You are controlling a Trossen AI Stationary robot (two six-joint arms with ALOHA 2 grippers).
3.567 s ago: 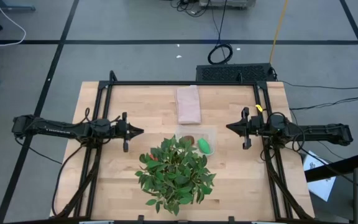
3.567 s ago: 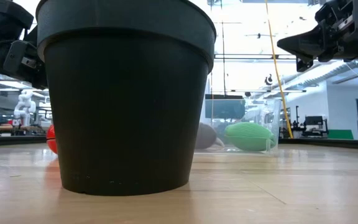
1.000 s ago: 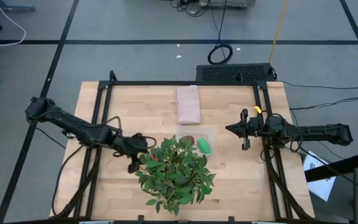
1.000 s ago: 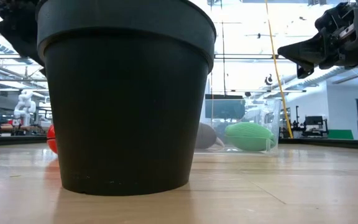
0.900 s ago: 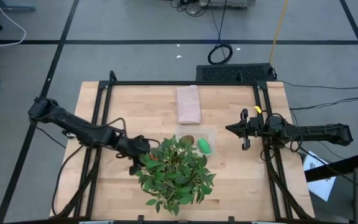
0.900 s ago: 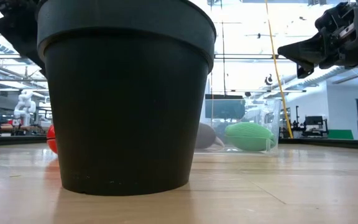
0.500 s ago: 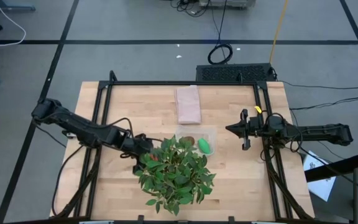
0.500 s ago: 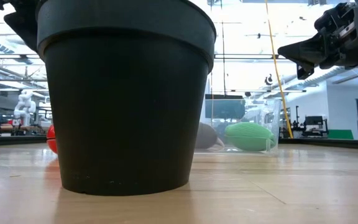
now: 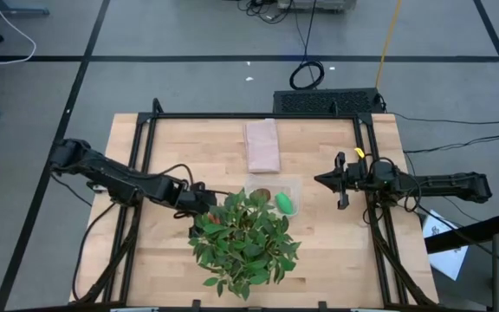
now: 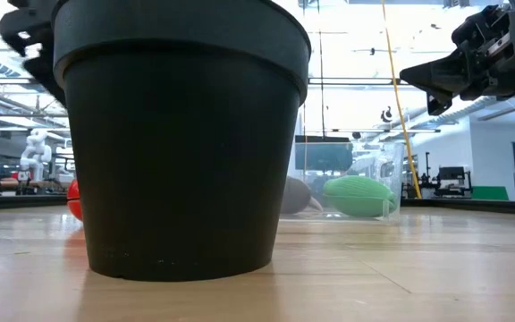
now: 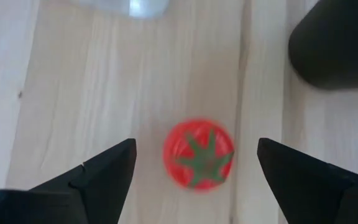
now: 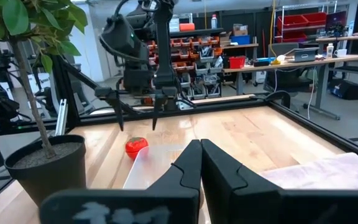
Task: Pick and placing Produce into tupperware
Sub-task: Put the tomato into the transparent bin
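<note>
The red produce piece (image 11: pixel 199 154), round with a green star top, lies on the bare wood beside the plant pot (image 10: pixel 181 134). My left gripper (image 11: pixel 196 146) hangs above it, open and pointing down, one finger on each side and touching nothing; the right wrist view shows this gripper (image 12: pixel 138 121) clear above the red piece (image 12: pixel 137 146). The tupperware (image 9: pixel 291 186) holds the green oval (image 9: pixel 285 204) and the brown ball (image 9: pixel 264 194). My right gripper (image 9: pixel 319 179) waits shut, right of the tub, in the air.
A leafy plant (image 9: pixel 245 238) in a black pot stands at the table's near middle, its leaves reaching over the red piece and the tub's edge. A pinkish folded cloth (image 9: pixel 262 144) lies at the far middle. Black rails (image 9: pixel 141 156) run along both sides.
My left gripper has moved toward the table's near edge and slightly toward its right, in over the red piece at the plant's left side. The produce, the tub and my right arm have stayed where they were.
</note>
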